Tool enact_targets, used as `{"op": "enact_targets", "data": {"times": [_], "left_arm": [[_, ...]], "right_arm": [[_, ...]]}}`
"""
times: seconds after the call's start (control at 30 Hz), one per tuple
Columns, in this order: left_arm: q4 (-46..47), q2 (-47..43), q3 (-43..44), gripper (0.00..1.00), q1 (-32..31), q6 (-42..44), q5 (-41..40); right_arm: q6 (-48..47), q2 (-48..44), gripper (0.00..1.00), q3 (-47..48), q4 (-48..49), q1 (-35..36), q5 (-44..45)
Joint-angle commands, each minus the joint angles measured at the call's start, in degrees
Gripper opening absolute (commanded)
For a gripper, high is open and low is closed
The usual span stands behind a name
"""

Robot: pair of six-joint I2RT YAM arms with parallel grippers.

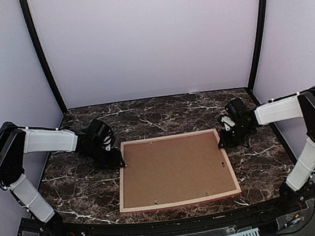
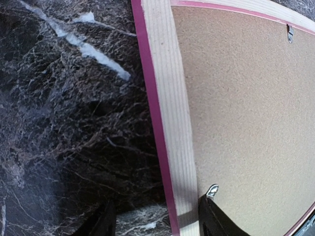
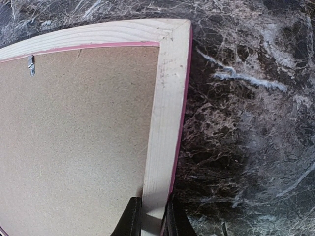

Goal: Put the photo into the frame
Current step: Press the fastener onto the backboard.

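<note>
Stage: handling of the frame (image 1: 181, 202), lying back-up mid-bench (image 1: 69, 190) with brown backing board (image 1: 175, 170) seated inside and small metal clips (image 2: 212, 191) along the edge. No sign of the photo; perhaps under the backing, cannot tell. Right gripper (image 3: 150, 219) clamped across the right rail near the far corner. Left gripper (image 2: 157, 223) apart, straddling the left rail without pinching. Likely next: closing the left on its rail, then moving both sides level to avoid twisting thin wood.
</note>
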Motion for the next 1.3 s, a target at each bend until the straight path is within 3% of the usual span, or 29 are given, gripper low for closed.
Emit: {"op": "enact_targets", "data": {"times": [0.0,0.37,0.63,0.73,0.97,1.27], "left_arm": [[-4.0,1.4,-0.3,0.59,-0.6,1.9,-1.2],[-6.4,2.0,-0.6,0.57,-2.9,2.6,-6.4],[-5.8,0.7,-0.5,0.36,-3.1,2.5,-7.9],[-4.2,-1.1,-0.1,0.34,-3.0,2.4,-7.2],[-1.4,-4.3,0.7,0.46,-3.0,1.4,-1.3],[-2.1,-2.1,1.2,0.57,-3.0,2.3,-1.8]], "right_arm": [[-2.7,1.1,0.14,-0.7,-1.3,0.1,-1.1],[-2.7,1.2,0.14,-0.7,-1.3,0.1,-1.1],[-2.7,1.5,0.14,-0.8,-1.2,0.1,-1.4],[-2.7,1.5,0.14,-0.9,-1.3,0.1,-1.4],[-2.7,1.3,0.14,-1.1,-1.2,0.1,-1.6],[-2.8,1.4,0.14,-1.2,-1.1,0.1,-1.8]]}}
